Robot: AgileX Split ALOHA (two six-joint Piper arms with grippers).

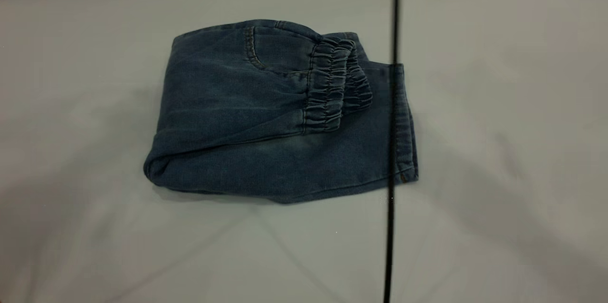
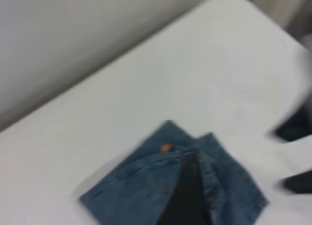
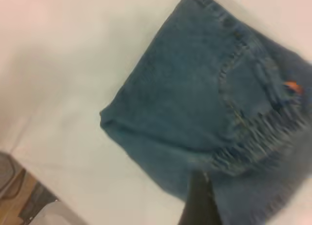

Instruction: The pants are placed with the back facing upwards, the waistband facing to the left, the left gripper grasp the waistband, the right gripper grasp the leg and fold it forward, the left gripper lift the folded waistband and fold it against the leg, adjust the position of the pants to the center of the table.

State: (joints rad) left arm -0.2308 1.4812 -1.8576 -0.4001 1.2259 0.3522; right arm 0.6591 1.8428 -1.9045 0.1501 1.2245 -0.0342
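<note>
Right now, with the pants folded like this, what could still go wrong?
1. The waistband lies loose on top of the pants, near the leg hem; a nudge toward center could flip it open.
2. The fold is uneven, with lower layers sticking out, so dragging may skew it further.
3. The left gripper and the right gripper are drawn back clear of the cloth, but could snag it if they return.

Dim, even lighting; broad soft shadows crossing counter at lower left and right of exterior frame. Both wrist views blurred; no glare.
</note>
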